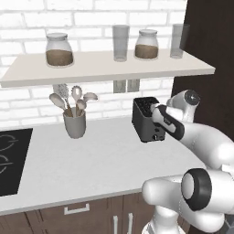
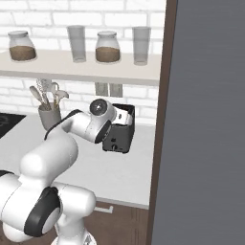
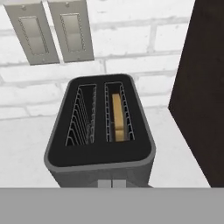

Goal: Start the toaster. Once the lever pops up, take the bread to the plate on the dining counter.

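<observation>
Overhead, a white brick wall point(image 1: 27, 18) and a pale shelf point(image 1: 105, 66) carrying jars and glasses. Below, a pale worktop point(image 1: 91, 160), a black hob point(image 1: 11, 157) set at its left edge, a dark tall cabinet point(image 1: 215, 41) at its right end. Near the back right corner, the toaster point(image 1: 145, 119), the bread point(image 3: 117, 116) sunk in its right slot. Left of it, a grey utensil cup point(image 1: 75, 123). Just above the toaster's front edge, the gripper point(image 1: 153, 111), jaws pressed together, empty.

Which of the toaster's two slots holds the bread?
In the hand view, the right slot of the toaster holds the bread, a tan slice standing on edge. The left slot shows only bare wire guides.
</observation>
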Available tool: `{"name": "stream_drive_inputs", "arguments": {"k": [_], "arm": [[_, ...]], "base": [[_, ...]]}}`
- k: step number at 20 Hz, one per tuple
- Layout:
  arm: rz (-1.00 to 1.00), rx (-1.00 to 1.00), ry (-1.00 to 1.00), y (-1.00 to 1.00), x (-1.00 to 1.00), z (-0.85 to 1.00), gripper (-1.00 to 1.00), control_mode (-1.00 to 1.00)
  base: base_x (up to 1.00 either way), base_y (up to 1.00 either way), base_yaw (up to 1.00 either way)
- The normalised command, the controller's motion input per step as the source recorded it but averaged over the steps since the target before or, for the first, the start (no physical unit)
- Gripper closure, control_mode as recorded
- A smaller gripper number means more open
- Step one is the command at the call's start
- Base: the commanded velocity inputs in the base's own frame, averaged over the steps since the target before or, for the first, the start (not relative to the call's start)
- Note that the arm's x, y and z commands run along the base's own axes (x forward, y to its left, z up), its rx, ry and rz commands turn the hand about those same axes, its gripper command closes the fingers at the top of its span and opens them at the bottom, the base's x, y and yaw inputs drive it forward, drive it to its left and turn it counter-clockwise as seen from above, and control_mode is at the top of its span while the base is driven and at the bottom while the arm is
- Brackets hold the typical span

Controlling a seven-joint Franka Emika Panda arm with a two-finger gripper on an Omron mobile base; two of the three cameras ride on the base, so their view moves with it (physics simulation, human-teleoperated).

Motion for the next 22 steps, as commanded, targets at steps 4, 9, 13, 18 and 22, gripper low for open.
{"name": "stream_drive_inputs", "arguments": {"k": [4,9,13,18,22], "arm": [[0.0,0.0,0.0,-0.12,0.29,-0.01,-1.0,-1.0],[0.0,0.0,0.0,-0.25,0.11,-0.01,-1.0,-1.0],[0.0,0.0,0.0,-0.03,0.28,-0.12,-1.0,-1.0],[0.0,0.0,0.0,0.16,0.27,-0.09,-1.0,-1.0],[0.0,0.0,-0.01,0.03,0.08,0.0,-1.0,-1.0]], "base": [[0.0,0.0,0.0],[0.0,0.0,0.0],[0.0,0.0,0.0],[0.0,0.0,0.0],[0.0,0.0,0.0]]}}
